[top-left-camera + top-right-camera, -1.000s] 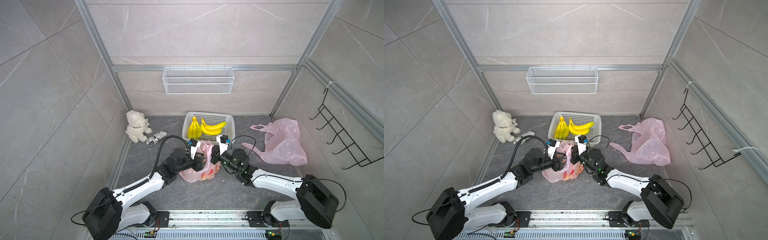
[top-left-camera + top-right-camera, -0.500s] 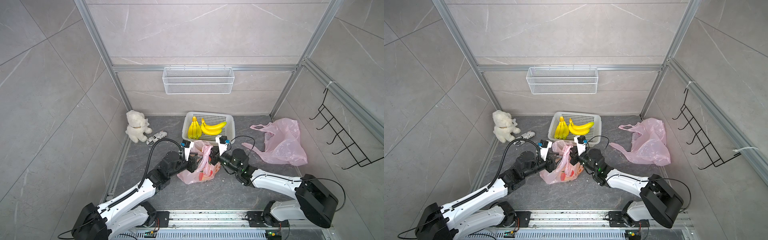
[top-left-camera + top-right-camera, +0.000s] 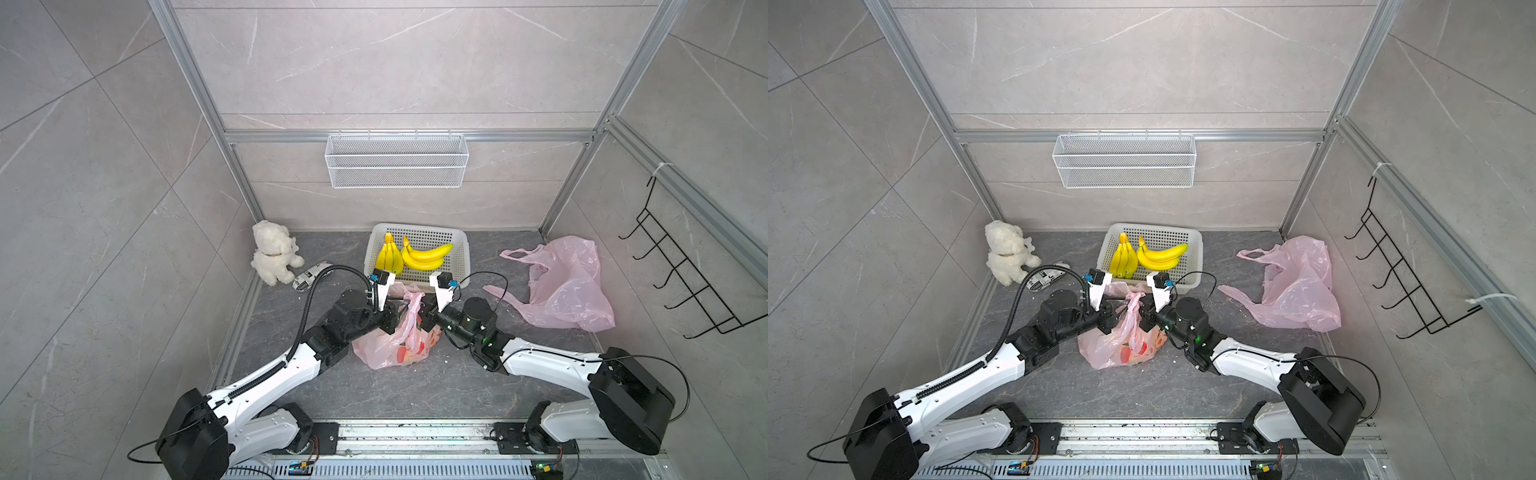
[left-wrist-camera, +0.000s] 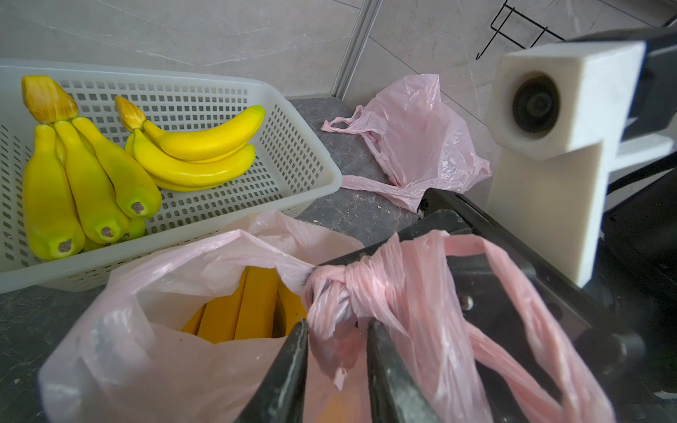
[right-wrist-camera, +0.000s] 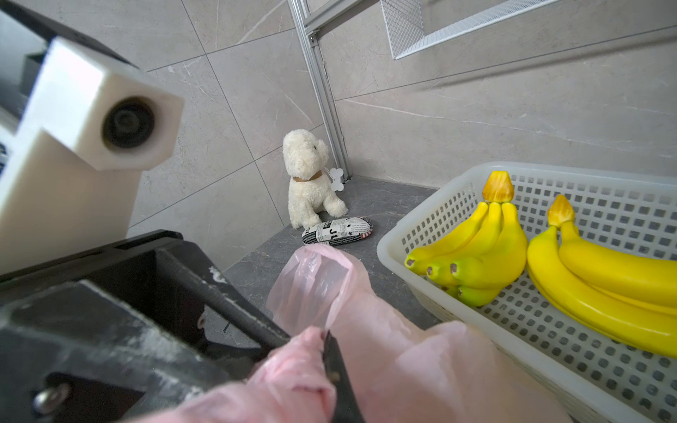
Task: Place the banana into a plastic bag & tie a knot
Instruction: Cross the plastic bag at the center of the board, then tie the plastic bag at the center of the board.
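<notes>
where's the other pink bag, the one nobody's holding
In both top views the spare pink bag lies crumpled on the floor by the right wall, just right of the white basket.

The left hand (image 4: 336, 326), after swinging briefly away, is back at the knot (image 4: 348, 282) of the plastic bag (image 4: 165, 366), jaws narrower.

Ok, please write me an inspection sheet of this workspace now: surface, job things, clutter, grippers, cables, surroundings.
Surface: dark grey table, few white specks.
Job's things: filled pink bag holds bananas, handles in a knot; two bunches in white basket.
Clutter: spare pink bag, plush dog, printed pouch.
Grippers: left gripper jaws apart around bag plastic under the knot; right gripper shut on the filled pink bag.
Cables: black hose on left arm, thin cable on right arm, no snag seen.
Surroundings: wire shelf on back wall, hook rack on side wall.
</notes>
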`<state>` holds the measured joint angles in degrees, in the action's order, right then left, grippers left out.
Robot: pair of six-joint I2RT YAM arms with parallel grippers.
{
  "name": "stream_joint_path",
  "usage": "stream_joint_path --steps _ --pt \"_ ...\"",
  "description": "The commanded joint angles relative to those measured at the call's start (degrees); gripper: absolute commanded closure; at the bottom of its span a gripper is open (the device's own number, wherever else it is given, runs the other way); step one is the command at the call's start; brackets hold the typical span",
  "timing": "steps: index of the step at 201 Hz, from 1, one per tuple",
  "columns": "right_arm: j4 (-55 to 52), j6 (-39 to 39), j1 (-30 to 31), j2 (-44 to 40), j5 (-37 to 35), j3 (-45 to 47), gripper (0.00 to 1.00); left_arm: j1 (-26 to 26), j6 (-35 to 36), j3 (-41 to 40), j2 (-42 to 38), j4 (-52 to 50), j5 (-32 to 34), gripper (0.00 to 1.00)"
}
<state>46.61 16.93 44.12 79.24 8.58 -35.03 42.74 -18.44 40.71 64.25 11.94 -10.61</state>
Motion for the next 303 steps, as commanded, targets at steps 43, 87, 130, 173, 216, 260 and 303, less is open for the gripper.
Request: stream_joint_path --steps 43,87,130,173,216,260,303 --pt "2.2 0.6 -0.2 0.5 1.1 0.2 1.00 -0.8 1.5 2.2 0.4 0.4 -1.6 0.89" --pt "1.2 0.2 -0.2 -0.5 0.7 0.2 1.00 -0.9 1.8 3.1 1.0 -0.9 -0.9 1.00" --pt "-8.8 -2.9 -0.2 -7.1 -3.4 1.1 0.71 -0.9 1.4 3.6 0.8 -2.7 1.8 1.00" --pt "-21.6 -4.7 -0.1 -15.3 -8.3 2.7 0.45 -0.7 1.0 3.8 1.0 -2.8 2.4 1.00" --pt "-34.8 -3.9 1.8 -24.6 -8.9 0.7 0.35 -0.1 0.6 3.9 0.8 -2.5 2.3 1.00" --pt "-47.7 5.3 12.0 -28.3 -21.1 -7.8 0.22 3.1 2.2 3.5 -0.3 -2.4 6.1 1.00" --pt "-53.6 16.2 22.4 -24.8 -39.0 -13.9 0.19 6.1 2.8 3.4 0.0 -2.3 9.3 1.00"
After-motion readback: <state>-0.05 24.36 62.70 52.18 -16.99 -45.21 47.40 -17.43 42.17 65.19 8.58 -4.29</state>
